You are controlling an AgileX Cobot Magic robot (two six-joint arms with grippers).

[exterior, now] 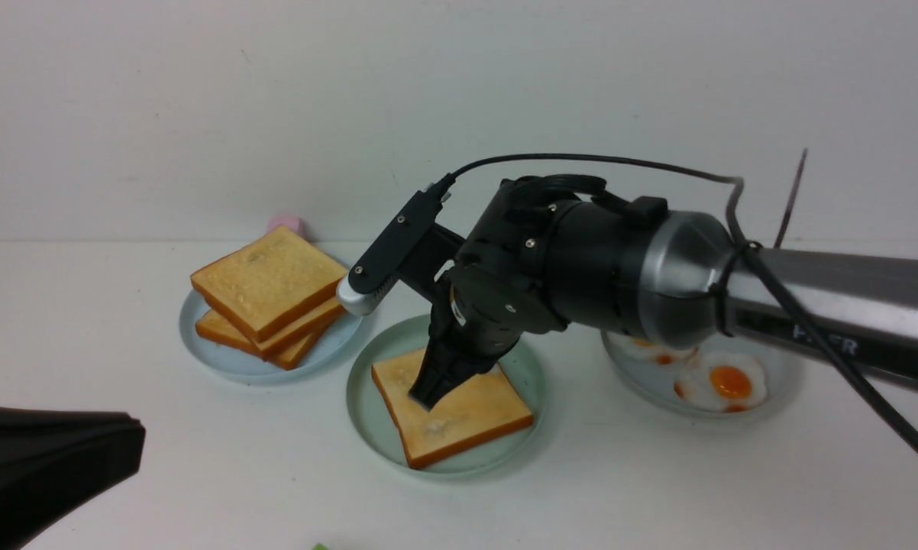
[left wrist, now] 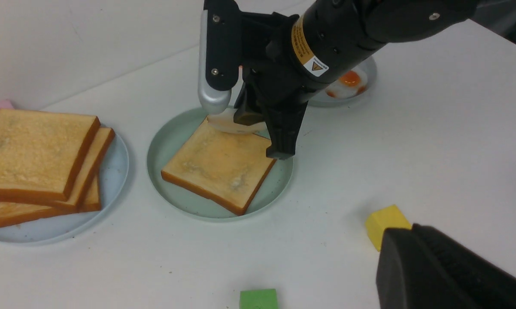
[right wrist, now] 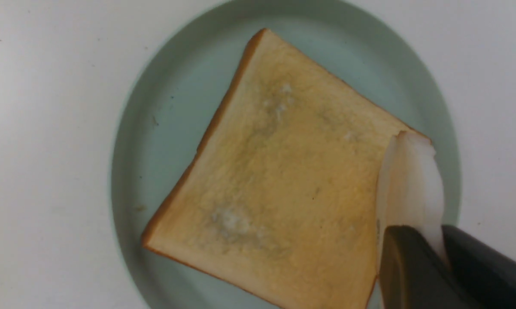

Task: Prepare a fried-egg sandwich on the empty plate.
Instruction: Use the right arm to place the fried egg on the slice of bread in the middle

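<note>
One golden toast slice (exterior: 459,416) lies flat on the pale mint-green plate (exterior: 363,412). My right gripper (exterior: 428,397) points down just above that slice, shut on the white edge of a toy fried egg (right wrist: 412,180). The egg hangs on edge over one corner of the toast (right wrist: 283,184); its yolk is hidden. In the left wrist view the egg (left wrist: 228,124) shows as a pale flap under the right arm's camera. My left gripper (exterior: 134,443) is shut and empty, high over the near left of the table, away from the plates.
A pale blue plate (exterior: 199,344) at the left holds a stack of three toast slices (exterior: 268,294). A grey plate (exterior: 780,382) at the right holds more fried eggs (exterior: 722,386). A yellow cube (left wrist: 384,221) and a green cube (left wrist: 258,299) lie near the front, and a pink block (exterior: 285,224) sits by the wall.
</note>
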